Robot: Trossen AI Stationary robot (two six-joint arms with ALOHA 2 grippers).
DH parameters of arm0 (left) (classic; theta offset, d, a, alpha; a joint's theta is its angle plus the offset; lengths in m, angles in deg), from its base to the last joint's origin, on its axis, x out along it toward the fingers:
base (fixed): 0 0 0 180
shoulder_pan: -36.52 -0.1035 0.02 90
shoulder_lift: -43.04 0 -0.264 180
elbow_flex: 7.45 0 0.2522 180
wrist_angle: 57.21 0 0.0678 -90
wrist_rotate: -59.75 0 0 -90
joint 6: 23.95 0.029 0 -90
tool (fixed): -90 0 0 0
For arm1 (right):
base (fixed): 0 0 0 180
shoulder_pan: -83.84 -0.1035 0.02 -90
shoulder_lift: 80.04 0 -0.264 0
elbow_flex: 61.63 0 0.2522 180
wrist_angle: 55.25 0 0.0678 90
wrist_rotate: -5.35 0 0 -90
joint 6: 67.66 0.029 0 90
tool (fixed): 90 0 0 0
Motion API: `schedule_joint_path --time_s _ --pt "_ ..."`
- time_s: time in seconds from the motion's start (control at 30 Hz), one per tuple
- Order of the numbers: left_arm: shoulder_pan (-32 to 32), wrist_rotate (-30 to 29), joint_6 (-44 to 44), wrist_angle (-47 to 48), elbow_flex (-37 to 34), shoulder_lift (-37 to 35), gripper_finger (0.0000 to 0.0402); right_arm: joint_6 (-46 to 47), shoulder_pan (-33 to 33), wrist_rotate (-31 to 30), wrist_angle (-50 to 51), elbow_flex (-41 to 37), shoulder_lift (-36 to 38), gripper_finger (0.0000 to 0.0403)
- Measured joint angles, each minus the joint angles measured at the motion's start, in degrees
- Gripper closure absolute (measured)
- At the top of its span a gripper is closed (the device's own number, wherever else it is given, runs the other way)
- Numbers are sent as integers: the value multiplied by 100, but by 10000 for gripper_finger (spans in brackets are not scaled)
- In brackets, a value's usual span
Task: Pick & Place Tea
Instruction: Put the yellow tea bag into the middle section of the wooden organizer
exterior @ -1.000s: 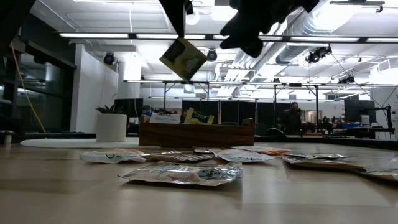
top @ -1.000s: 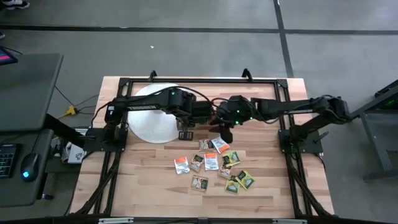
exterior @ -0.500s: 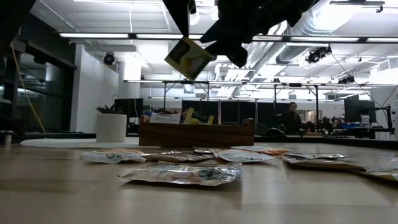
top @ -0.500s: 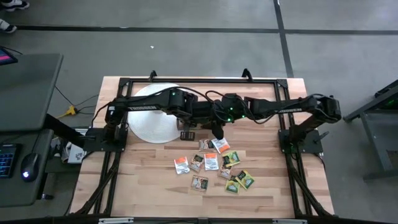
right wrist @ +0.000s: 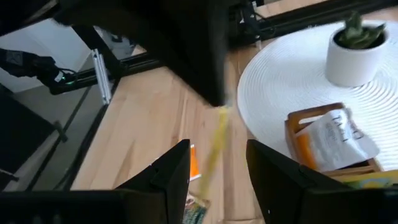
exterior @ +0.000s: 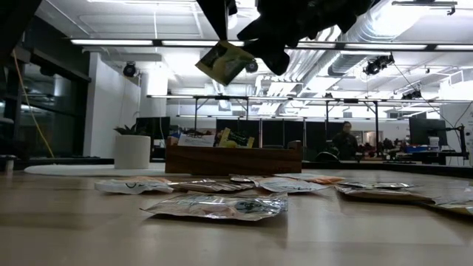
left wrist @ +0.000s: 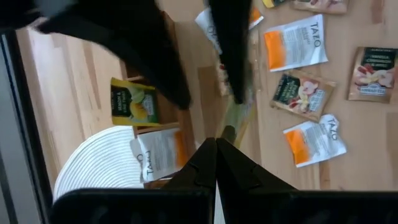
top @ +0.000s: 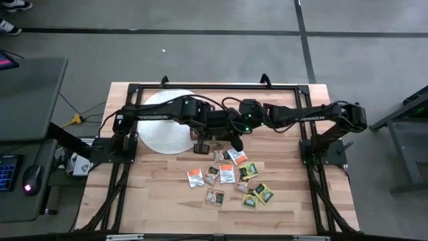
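You are holding one green-and-yellow square tea sachet point(exterior: 224, 61) up in the air with the left gripper point(left wrist: 216, 149), whose jaws are pinching flat shut on its upper edge, so the sachet is hanging tilted over the near side of the long brown wooden compartment box point(exterior: 233, 159), well above the light wooden table point(top: 154, 201). The right gripper point(right wrist: 217, 180) is standing partly open with nothing in it, and the sachet is showing edge-on just ahead of its gap. My judgement is that a handover is being set up, and the risks are plain. If you are closing the right fingers while the thin sachet is sitting off-centre or swinging, they may be catching only a corner, or nudging it out of the left pinch. If you are releasing the left side too early, the packet is likely to be fluttering down among the loose flat sachets point(top: 231, 175) spread on the table rather than into a compartment. The two wrists are also crowding each other beside the large white round disc point(top: 160, 134), so a knock is possible. Against a second ago, the right gripper has been closing in from farther out on its own side until it is right beside the left one, and the sachet is hanging a touch higher.
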Motion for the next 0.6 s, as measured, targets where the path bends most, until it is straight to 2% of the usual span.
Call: schedule_joint_path --time_s 0.3,0.6 --pt "-5 45 11 -74 -2 0 401 -486 6 15 66 0 0 250" --pt "-5 103 42 -143 -2 0 401 -497 24 63 -56 0 -68 250"
